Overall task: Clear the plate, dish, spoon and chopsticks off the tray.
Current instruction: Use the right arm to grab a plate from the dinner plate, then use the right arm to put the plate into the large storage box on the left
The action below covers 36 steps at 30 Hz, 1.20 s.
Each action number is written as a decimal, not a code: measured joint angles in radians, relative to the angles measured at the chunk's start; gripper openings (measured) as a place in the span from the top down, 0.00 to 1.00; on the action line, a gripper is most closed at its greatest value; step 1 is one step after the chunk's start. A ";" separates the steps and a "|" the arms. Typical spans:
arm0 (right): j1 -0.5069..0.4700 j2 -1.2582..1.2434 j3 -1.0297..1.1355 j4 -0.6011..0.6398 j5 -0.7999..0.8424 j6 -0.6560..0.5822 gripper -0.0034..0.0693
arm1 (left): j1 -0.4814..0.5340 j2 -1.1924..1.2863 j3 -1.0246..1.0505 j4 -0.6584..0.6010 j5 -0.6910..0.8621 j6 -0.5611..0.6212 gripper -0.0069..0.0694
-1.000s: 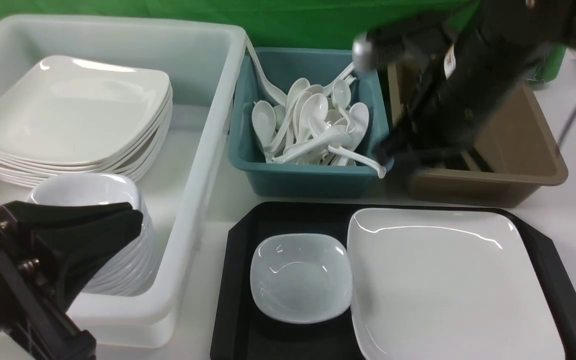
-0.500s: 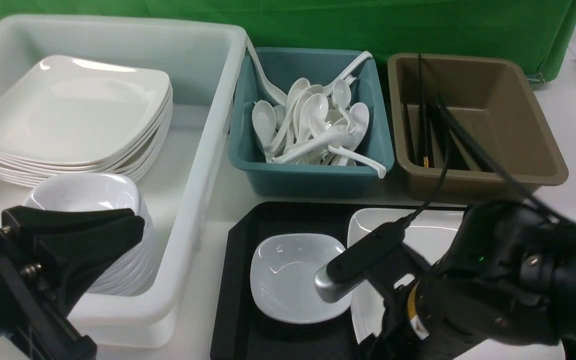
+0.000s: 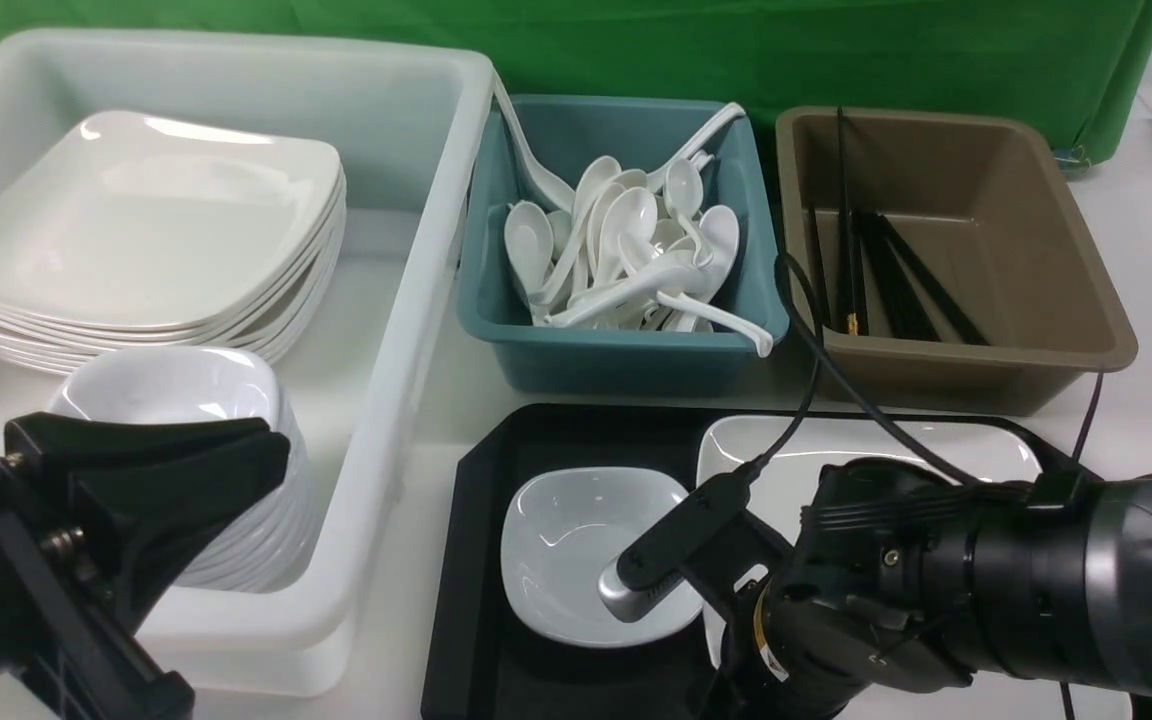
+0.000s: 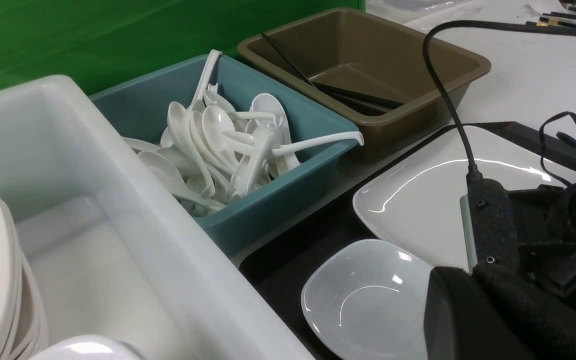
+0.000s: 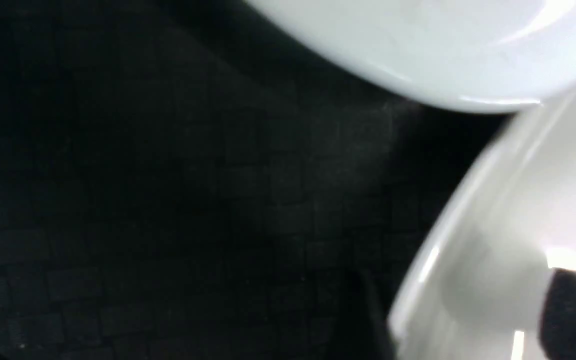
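The black tray [image 3: 481, 560] holds the small dish [image 3: 561, 540] on its left and the large plate [image 3: 866, 445] on its right. My right arm [image 3: 936, 590] lies low over the plate's front left part and hides much of it. In the right wrist view my right gripper [image 5: 468, 320] is open. One finger [image 5: 573, 310] is over the plate [image 5: 518, 225] and the other is on the tray floor [image 5: 168, 200] beside the rim. The dish [image 5: 443, 50] is close by. My left gripper [image 3: 276, 450] is shut and empty at the front left. No spoon or chopsticks show on the tray.
A white tub [image 3: 406, 300] on the left holds stacked plates [image 3: 136, 220] and stacked dishes [image 3: 176, 385]. A teal bin [image 3: 616, 360] holds several white spoons. A brown bin [image 3: 976, 370] holds black chopsticks. The right arm's cable [image 3: 816, 350] hangs between the bins.
My right arm has swung from above the brown bin down onto the front of the tray, over the plate, and has since settled slightly lower and to the left. The left arm has not moved.
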 joint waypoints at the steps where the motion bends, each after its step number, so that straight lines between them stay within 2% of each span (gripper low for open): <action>1: 0.000 0.001 0.000 0.000 -0.001 0.000 0.35 | 0.000 0.000 0.000 0.000 0.000 0.000 0.89; 4: 0.000 0.001 -0.003 -0.010 -0.003 -0.005 0.49 | 0.000 0.000 0.000 0.000 0.000 0.000 0.89; 5: 0.000 0.001 -0.003 -0.010 -0.004 -0.005 0.50 | 0.000 0.000 0.000 0.000 0.000 0.000 0.89; 6: 0.001 -0.001 -0.004 -0.018 -0.006 -0.007 0.57 | 0.000 0.000 0.000 0.000 0.000 0.000 0.89; 12: 0.005 -0.013 -0.005 -0.019 0.020 -0.009 0.61 | 0.000 0.000 0.000 0.000 0.000 0.000 0.89; 14: 0.025 -0.050 -0.003 -0.010 0.082 -0.009 0.68 | 0.000 0.000 0.000 0.000 0.000 0.000 0.89; 19: 0.067 -0.174 -0.022 -0.010 0.209 -0.007 0.76 | 0.000 0.000 0.000 0.000 0.000 0.000 0.89; 22: 0.097 -0.282 -0.096 -0.007 0.373 -0.006 0.83 | 0.000 0.000 0.000 0.000 0.000 0.000 0.89; 29: 0.154 -0.372 -0.294 -0.014 0.614 -0.002 0.86 | 0.000 0.000 0.000 0.000 0.000 0.000 0.89; 36: 0.254 -0.373 -0.495 -0.027 0.619 -0.033 0.86 | 0.000 -0.001 0.000 0.000 0.007 0.000 0.89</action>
